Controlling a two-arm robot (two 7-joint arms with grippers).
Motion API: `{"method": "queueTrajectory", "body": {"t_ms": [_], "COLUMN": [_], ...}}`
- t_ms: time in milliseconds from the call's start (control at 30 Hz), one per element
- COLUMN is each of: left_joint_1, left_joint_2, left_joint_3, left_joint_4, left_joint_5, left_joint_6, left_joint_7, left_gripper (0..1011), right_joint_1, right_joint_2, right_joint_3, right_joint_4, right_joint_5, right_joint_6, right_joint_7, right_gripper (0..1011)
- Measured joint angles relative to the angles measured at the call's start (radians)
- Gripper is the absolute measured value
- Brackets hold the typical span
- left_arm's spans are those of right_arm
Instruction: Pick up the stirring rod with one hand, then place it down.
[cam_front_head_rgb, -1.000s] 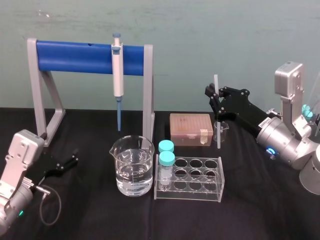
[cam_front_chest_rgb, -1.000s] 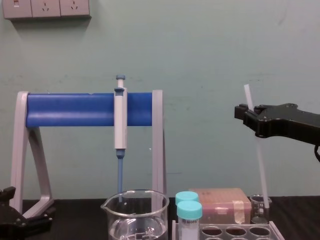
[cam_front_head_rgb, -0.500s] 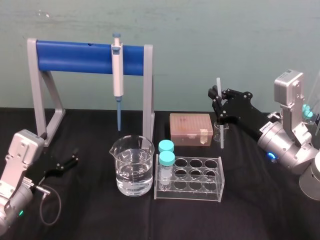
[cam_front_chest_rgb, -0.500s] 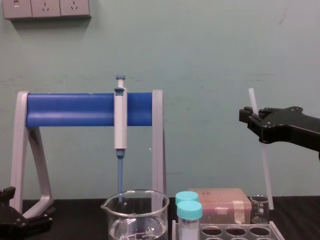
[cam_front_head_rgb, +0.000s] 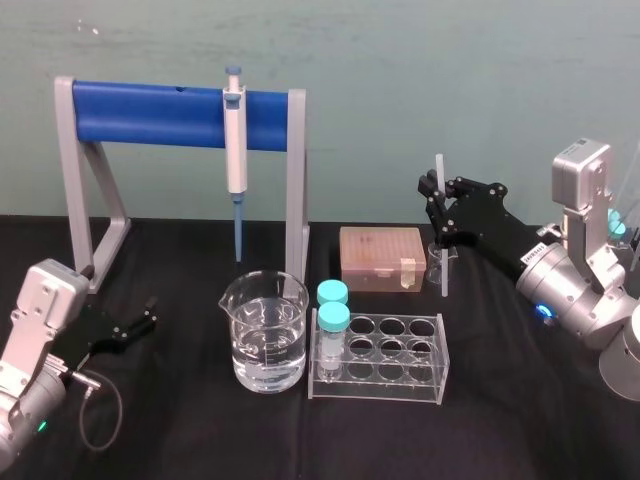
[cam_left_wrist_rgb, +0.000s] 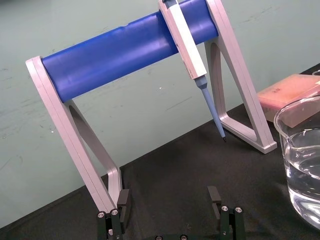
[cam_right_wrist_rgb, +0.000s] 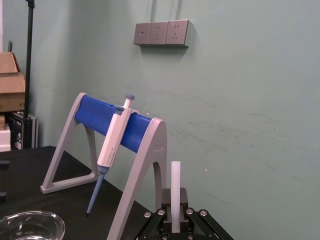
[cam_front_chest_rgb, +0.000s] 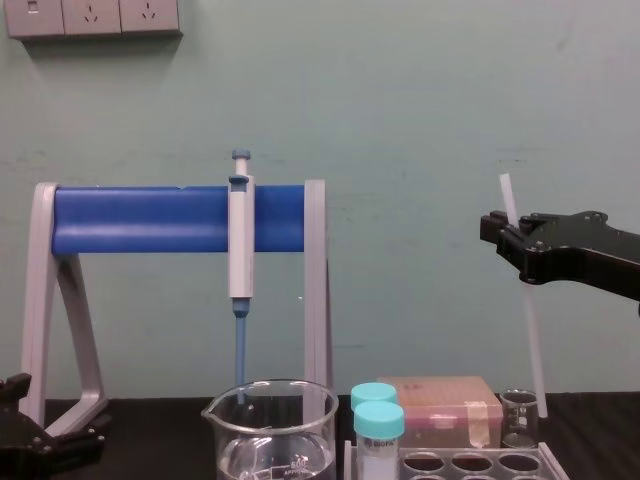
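The stirring rod (cam_front_head_rgb: 441, 240) is a thin white stick held nearly upright above the table at the right. My right gripper (cam_front_head_rgb: 437, 207) is shut on its upper part, with a short length sticking out above the fingers. In the chest view the stirring rod (cam_front_chest_rgb: 530, 330) hangs from the right gripper (cam_front_chest_rgb: 515, 245), its lower end just right of a small glass beaker (cam_front_chest_rgb: 517, 417). The right wrist view shows the stirring rod (cam_right_wrist_rgb: 175, 192) standing up between the closed fingers. My left gripper (cam_left_wrist_rgb: 170, 220) rests open and empty low at the left, near the stand's foot.
A blue-barred grey stand (cam_front_head_rgb: 160, 115) holds a blue-tipped pipette (cam_front_head_rgb: 235, 150) at the back left. A large beaker of water (cam_front_head_rgb: 265, 330), a clear tube rack (cam_front_head_rgb: 380, 355) with two teal-capped vials and a pink box (cam_front_head_rgb: 380, 257) occupy the middle.
The right gripper has carried the rod a little to the right and slightly lower, away from the small beaker. Over the last half second it barely moves. The left arm is still.
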Motion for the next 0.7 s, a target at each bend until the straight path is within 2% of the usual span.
{"method": "queueTrajectory", "body": {"t_ms": [700], "left_joint_1": [0.0], "left_joint_2": [0.0], "left_joint_3": [0.0], "left_joint_4": [0.0], "left_joint_5": [0.0], "left_joint_6": [0.0], "left_joint_7": [0.0], "left_gripper": [1000], "right_joint_1": [0.002], "right_joint_2": [0.001], "right_joint_3": [-0.003], "right_joint_4": [0.001], "right_joint_5": [0.001], "right_joint_6": [0.0], "right_joint_7": [0.001], "right_gripper": [75]}}
